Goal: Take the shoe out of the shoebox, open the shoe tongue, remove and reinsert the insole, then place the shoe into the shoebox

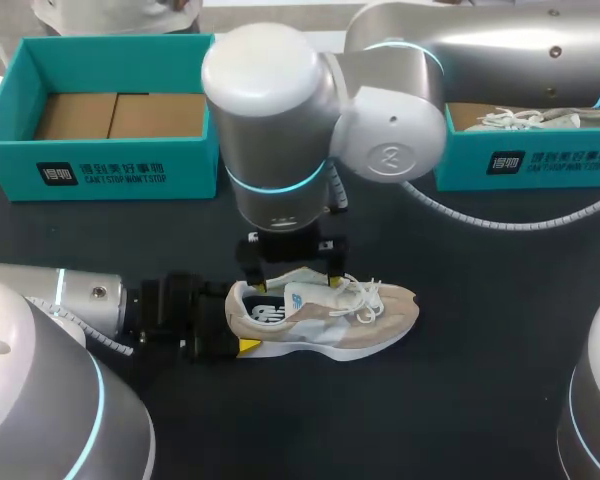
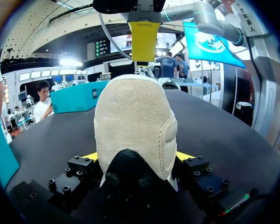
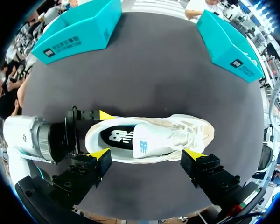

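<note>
A beige sneaker (image 1: 330, 318) lies on its sole in the middle of the black table, toe pointing right. Its white tongue (image 3: 147, 142) and black insole (image 3: 113, 136) show through the opening. My left gripper (image 1: 238, 320) comes in from the left and is shut on the heel (image 2: 133, 123), one yellow tip on each side. My right gripper (image 1: 292, 268) hangs straight above the shoe's opening, pointing down. It is open (image 3: 147, 155), with its tips spread wide along the shoe's side and holding nothing. One of its yellow fingertips (image 2: 144, 39) shows above the heel.
A teal shoebox (image 1: 100, 160) with a cardboard lining stands at the back left. A second teal box (image 1: 525, 160) at the back right holds another pale shoe (image 1: 530, 118). My right arm's elbow looms over the table's middle rear.
</note>
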